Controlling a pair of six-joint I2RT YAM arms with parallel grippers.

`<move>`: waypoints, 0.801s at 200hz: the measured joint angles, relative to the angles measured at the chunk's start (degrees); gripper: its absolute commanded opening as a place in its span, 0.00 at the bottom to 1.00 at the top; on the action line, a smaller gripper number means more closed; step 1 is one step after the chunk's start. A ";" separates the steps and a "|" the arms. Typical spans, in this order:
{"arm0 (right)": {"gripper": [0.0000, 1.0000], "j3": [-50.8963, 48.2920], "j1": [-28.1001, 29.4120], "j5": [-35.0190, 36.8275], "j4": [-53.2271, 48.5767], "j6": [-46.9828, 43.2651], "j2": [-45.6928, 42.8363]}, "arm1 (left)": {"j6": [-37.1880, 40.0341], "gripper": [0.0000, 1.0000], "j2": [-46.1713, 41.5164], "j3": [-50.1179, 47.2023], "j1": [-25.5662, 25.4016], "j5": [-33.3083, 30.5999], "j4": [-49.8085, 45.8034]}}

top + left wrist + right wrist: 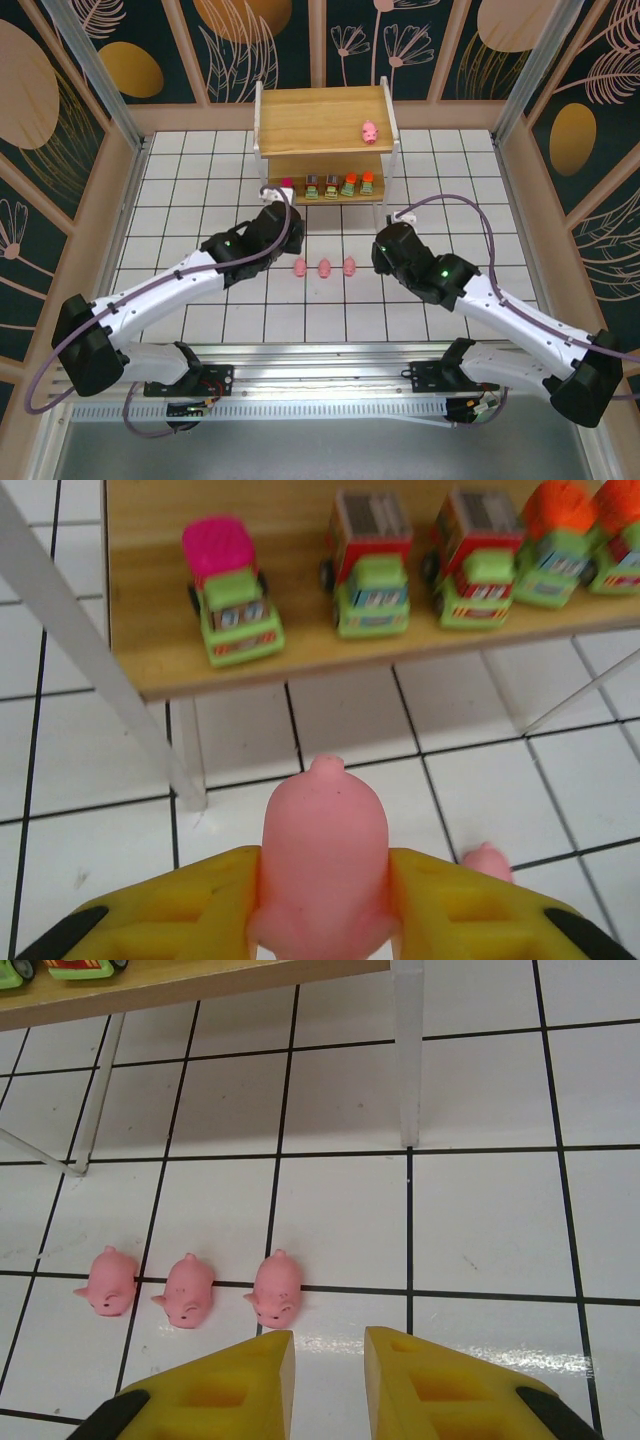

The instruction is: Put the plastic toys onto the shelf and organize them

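Note:
My left gripper [325, 875] is shut on a pink pig [325, 820], held just in front of the shelf's [320, 120] lower board [180, 665]. On that board stand several green-based toy trucks, a pink-topped one [232, 605] at the left and orange-topped ones [555, 540] at the right. One pig [371, 131] lies on the top board. Three pigs [324, 268] lie in a row on the table between the arms. My right gripper [329, 1345] is mostly shut and holds nothing, hovering just right of the nearest pig [276, 1288].
The shelf's white front legs [90, 650] [407, 1055] stand close ahead of each gripper. The white tiled table [470, 200] is bounded by a wooden rim and patterned walls [60, 110].

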 measured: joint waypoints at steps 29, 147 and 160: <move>0.26 -0.57 0.00 -0.24 0.42 0.00 -0.46 | 0.04 0.36 1.55 6.32 -0.68 0.04 -2.38; 0.26 -0.79 -0.11 -0.85 1.05 0.00 -1.55 | 2.69 0.38 13.97 35.04 -1.33 1.31 -9.25; 0.26 -0.90 -0.11 -0.85 1.05 0.00 -1.90 | 3.04 0.39 15.72 38.36 -1.33 1.38 -10.01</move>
